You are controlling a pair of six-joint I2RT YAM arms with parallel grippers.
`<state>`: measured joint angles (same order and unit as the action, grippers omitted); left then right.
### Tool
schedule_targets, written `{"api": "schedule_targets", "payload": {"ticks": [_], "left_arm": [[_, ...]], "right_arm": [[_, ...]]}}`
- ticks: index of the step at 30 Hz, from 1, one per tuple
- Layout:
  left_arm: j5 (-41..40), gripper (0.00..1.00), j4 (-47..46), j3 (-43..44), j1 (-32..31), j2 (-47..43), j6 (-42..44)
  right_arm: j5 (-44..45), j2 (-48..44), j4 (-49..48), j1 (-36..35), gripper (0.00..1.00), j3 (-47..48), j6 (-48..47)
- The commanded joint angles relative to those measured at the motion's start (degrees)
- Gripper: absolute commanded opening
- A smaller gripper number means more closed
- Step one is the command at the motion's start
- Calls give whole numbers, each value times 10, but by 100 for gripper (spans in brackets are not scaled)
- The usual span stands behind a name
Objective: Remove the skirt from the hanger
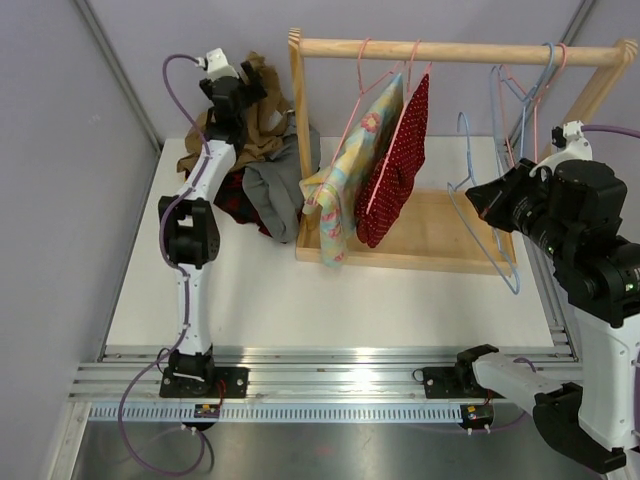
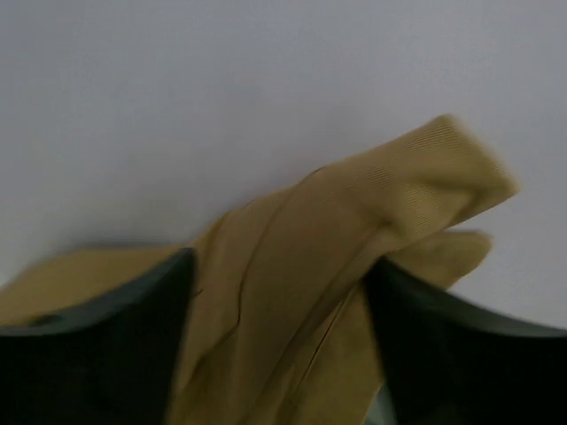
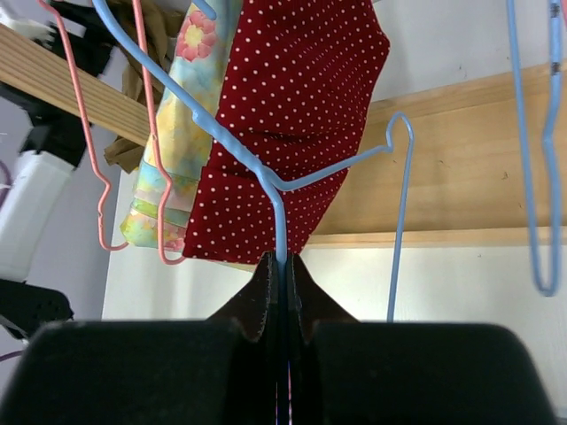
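Observation:
My left gripper [image 1: 243,88] is raised at the back left, open around a mustard-tan skirt [image 1: 262,125]. The skirt drops loose from it onto the clothes pile. In the left wrist view the tan fabric [image 2: 337,266] is bunched between the dark fingers [image 2: 115,336]. My right gripper [image 1: 480,195] is shut on the wire of a bare light-blue hanger [image 1: 490,235], which it holds in front of the rack's right half. In the right wrist view the jaws [image 3: 282,266] pinch the blue wire [image 3: 266,177].
A wooden rack [image 1: 460,50] carries a red polka-dot garment [image 1: 395,165] and a floral one [image 1: 345,175] on pink hangers, with spare hangers [image 1: 525,85] at the right. Grey [image 1: 275,195] and dark red clothes are piled left of the rack. Its wooden base [image 1: 450,235] lies beneath.

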<state>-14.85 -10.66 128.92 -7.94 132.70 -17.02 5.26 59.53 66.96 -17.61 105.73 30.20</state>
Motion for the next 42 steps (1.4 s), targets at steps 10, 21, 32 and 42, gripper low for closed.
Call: {"api": "schedule_targets", "payload": {"ticks": [10, 21, 32, 42], "left_arm": [[-46, 99, 16, -443, 28, -391, -173], [9, 99, 286, -557, -43, -745, -62], [21, 99, 520, -669, -64, -948, -38], [11, 99, 550, -751, -64, -1010, -19]], "right_arm": [[55, 63, -70, -1, 0, 146, -31], [172, 134, -169, -1, 0, 162, -99], [153, 209, -195, 39, 0, 160, -66], [145, 112, -199, 45, 19, 43, -46]]}}
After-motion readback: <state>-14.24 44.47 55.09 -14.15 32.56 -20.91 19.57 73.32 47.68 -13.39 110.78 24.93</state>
